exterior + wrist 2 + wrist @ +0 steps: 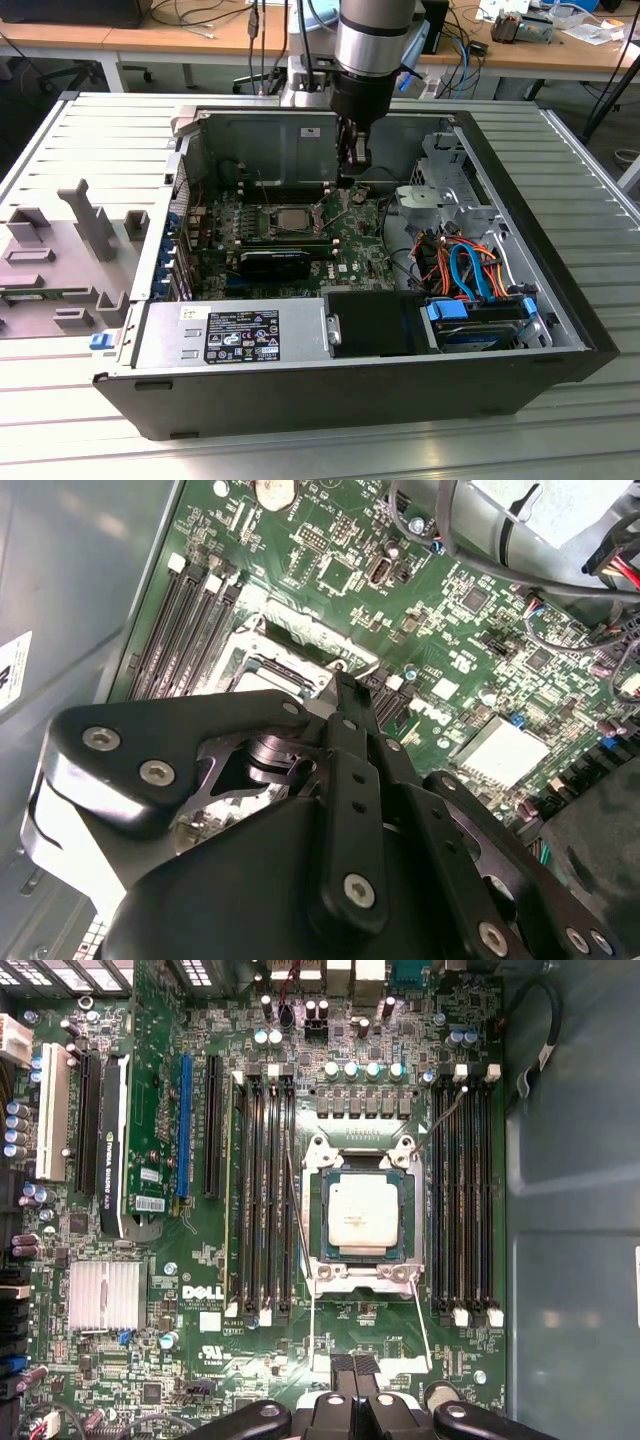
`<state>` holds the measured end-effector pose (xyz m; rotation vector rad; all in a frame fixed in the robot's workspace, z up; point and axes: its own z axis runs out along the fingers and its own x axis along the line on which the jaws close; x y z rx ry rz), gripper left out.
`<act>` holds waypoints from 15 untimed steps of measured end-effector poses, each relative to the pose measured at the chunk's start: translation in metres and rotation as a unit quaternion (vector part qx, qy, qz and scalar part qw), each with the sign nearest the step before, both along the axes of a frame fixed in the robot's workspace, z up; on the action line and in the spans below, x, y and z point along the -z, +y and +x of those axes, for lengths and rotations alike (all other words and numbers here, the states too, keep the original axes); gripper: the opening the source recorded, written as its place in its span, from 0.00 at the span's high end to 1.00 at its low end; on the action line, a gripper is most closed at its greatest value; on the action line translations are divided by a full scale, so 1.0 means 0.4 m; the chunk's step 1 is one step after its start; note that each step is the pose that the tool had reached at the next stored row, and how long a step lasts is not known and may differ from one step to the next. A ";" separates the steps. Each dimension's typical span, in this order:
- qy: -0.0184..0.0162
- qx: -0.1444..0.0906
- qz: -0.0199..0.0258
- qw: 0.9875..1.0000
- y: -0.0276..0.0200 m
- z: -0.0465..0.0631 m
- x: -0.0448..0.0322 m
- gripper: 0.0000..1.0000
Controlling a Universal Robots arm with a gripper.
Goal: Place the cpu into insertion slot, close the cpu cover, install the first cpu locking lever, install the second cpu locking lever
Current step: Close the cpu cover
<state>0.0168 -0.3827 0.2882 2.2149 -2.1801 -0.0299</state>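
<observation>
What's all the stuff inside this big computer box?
computer case: one, black and grey, open on the table.
motherboard: one, green, inside the case.
cpu: one, silver-grey, in the insertion slot.
memory slots: several, black, flanking the cpu.
heatsink: one, silver, on the motherboard.
cables: several, orange and blue, exterior view's right.
power supply: one, grey, inside the case.
arm: one, silver and black, above the case.
end effector: one, black, shut, over the motherboard.

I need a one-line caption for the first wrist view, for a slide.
The cpu sits in the slot, the cover open beside it; the shut gripper hovers over the board nearby.
</observation>
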 end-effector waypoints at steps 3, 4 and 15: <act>0.000 0.000 0.000 1.000 0.000 0.004 0.000 0.89; 0.000 0.000 0.000 1.000 0.000 0.005 0.000 0.89; 0.000 0.000 0.000 1.000 0.000 0.020 0.001 0.89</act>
